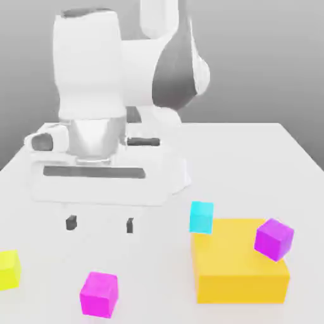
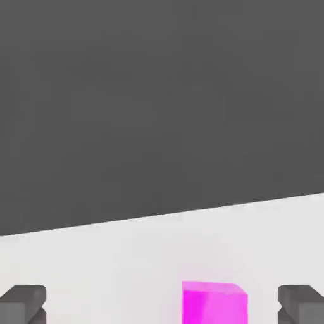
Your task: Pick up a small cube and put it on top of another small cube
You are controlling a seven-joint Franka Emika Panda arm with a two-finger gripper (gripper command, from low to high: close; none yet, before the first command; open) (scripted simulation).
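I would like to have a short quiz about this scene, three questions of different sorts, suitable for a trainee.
1. True or false: the gripper is open and holds nothing.
2. Multiple choice: which cube appears at the exterior view's far left? (a) cyan cube (b) yellow cube (c) violet-purple cube
3. Fill in the blank: in the hand view, the cube seen between the two fingers is coloured ____.

Key: 1. true; 2. b; 3. magenta-pink
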